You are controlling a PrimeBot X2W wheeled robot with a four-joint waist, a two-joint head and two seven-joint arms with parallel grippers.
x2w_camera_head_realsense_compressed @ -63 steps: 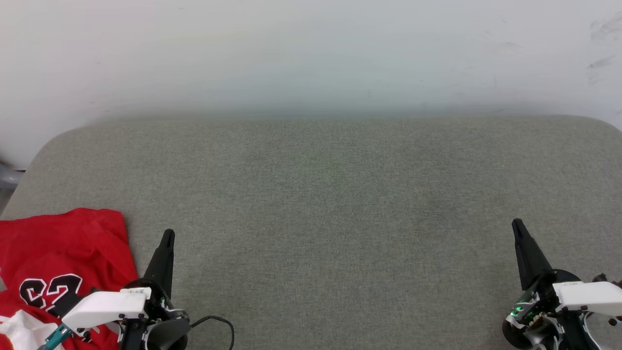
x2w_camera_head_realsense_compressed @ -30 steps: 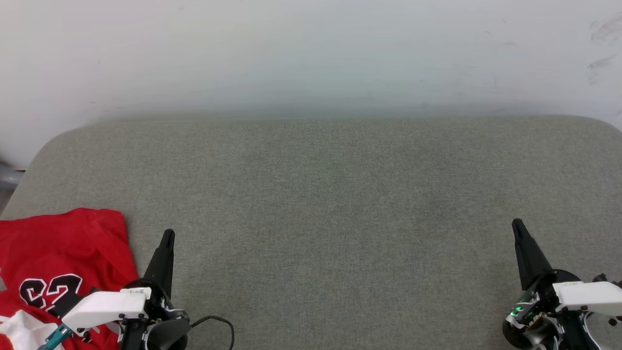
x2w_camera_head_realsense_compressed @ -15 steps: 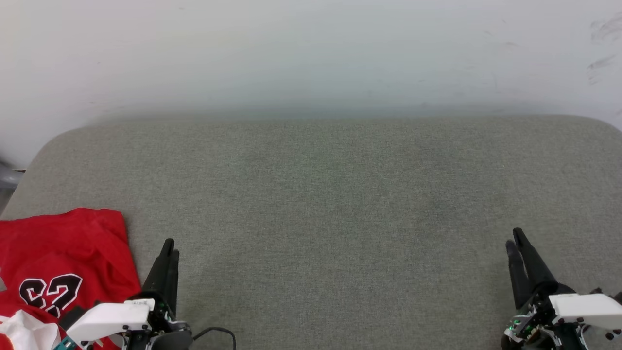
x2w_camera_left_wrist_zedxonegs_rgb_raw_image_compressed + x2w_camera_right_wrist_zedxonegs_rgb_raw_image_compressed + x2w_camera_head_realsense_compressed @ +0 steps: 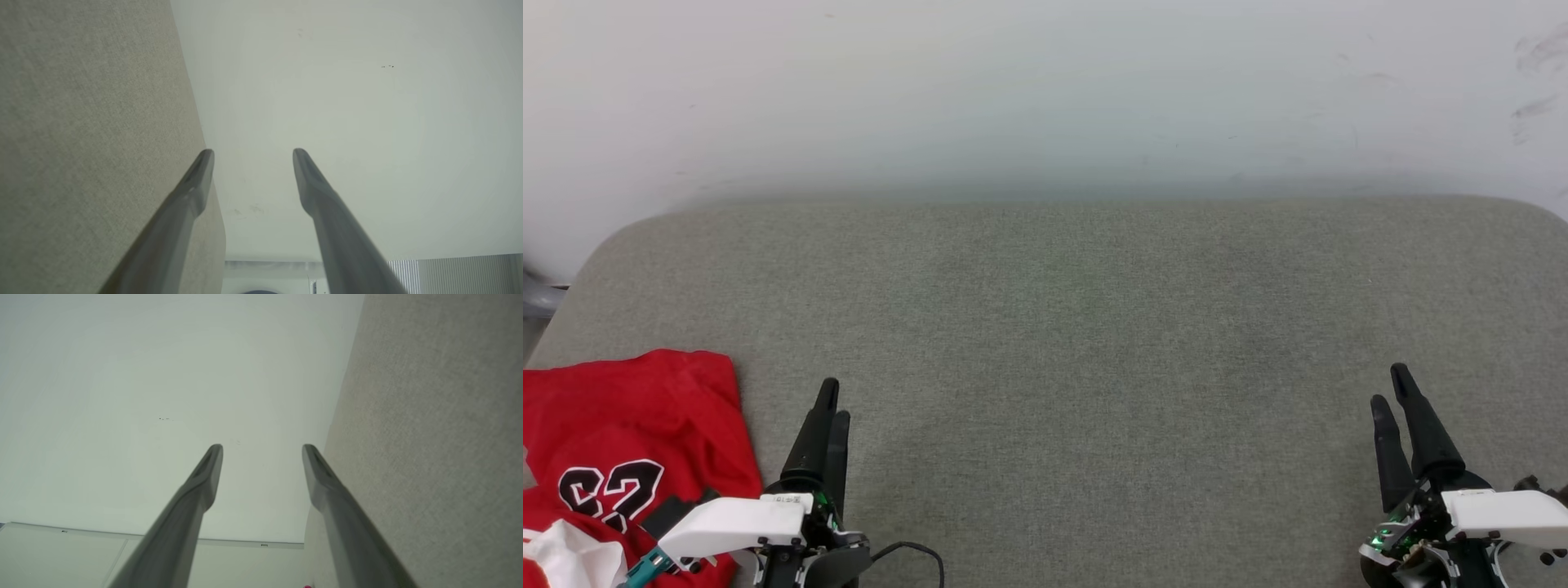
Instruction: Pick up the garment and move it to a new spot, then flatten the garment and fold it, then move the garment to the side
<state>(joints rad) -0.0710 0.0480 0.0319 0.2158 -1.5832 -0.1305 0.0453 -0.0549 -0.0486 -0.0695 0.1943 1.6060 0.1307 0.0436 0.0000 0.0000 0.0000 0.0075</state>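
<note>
The garment [image 4: 621,416] lies crumpled at the near-left corner of the worktop [image 4: 1094,327], and its red cloth runs off the left and bottom edges of the head view. Its black number [image 4: 609,486] faces up, and a white sleeve [image 4: 568,559] is bunched at the lowest corner. The cloth's far edge sits well short of the worktop's rounded far-left corner.

From the garment's right edge, grey-green fabric stretches unbroken across to the right side and back to the far edge. There the worktop meets a pale wall [image 4: 1045,98], with another rounded corner at the far right.

The left tool [image 4: 836,398] hovers just beside the garment's right edge, fingers pointing toward the wall. Its white housing overlaps the cloth's lower right part in the head view; whether they touch cannot be told. A dark cable [image 4: 923,549] loops out beside it. In the left wrist view the left tool [image 4: 252,152] has its fingers spread, with bare wall between the tips and nothing pinched.

The right tool [image 4: 1388,384] is well apart from the garment, over the near-right part of the worktop. In its own wrist view the right tool [image 4: 262,446] is likewise spread wide, holding and touching nothing.
</note>
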